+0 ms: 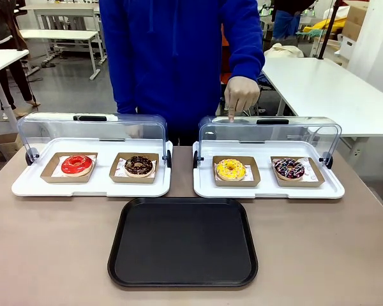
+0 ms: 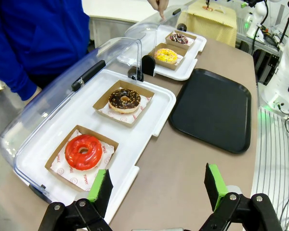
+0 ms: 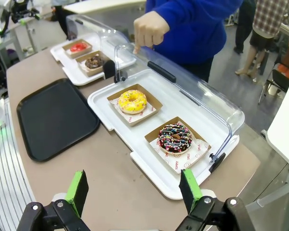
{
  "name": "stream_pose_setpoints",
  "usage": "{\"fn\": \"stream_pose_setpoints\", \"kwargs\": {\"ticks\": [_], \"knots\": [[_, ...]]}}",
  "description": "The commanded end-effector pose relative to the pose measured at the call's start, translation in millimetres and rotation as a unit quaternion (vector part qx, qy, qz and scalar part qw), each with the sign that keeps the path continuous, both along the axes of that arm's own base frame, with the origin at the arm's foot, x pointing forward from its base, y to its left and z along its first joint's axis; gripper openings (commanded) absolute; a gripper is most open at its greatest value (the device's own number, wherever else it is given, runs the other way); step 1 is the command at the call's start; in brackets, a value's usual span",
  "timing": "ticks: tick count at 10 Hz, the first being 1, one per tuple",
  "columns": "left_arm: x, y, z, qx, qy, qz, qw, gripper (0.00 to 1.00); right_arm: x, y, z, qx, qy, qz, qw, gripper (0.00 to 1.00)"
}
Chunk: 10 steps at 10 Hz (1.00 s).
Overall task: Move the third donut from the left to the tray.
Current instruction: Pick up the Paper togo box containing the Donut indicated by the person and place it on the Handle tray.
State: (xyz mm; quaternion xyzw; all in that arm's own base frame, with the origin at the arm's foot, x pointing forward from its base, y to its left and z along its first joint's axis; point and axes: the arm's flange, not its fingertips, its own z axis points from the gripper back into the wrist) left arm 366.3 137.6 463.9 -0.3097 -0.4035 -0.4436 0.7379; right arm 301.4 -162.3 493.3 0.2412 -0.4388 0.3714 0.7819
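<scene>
The yellow-iced donut (image 1: 231, 169) sits in its brown cardboard holder on the right white display tray (image 1: 268, 189), whose clear lid is swung back. It is also seen in the left wrist view as the yellow donut (image 2: 166, 55) and in the right wrist view as the yellow donut (image 3: 132, 101). The black tray (image 1: 183, 242) lies flat in front of both display trays, bare. A person's hand (image 1: 240, 95) points a finger down at the lid behind the yellow donut. My left gripper (image 2: 158, 185) is open above the table's near left. My right gripper (image 3: 134, 189) is open too, holding nothing.
The left white display tray (image 1: 92, 186) holds a red-iced donut (image 1: 76, 164) and a chocolate donut (image 1: 138, 166). A chocolate donut with sprinkles (image 1: 288, 168) sits right of the yellow one. The person in blue stands at the far edge. White tables stand behind.
</scene>
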Motion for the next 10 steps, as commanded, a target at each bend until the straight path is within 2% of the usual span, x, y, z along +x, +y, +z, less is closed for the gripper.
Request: {"fn": "stream_pose_setpoints", "kwargs": {"ticks": [1, 9, 10], "knots": [[2.1, 1.4, 0.8, -0.009, -0.013, -0.005, 1.000, 1.00, 2.8, -0.7, 1.5, 0.003, -0.016, 0.006, 1.000, 1.00], [2.1, 1.4, 0.8, -0.009, -0.013, -0.005, 1.000, 1.00, 2.8, -0.7, 1.5, 0.003, -0.016, 0.006, 1.000, 1.00], [2.1, 1.4, 0.8, -0.009, -0.013, -0.005, 1.000, 1.00, -0.1, 0.4, 0.1, -0.001, -0.001, 0.002, 1.000, 1.00]]}}
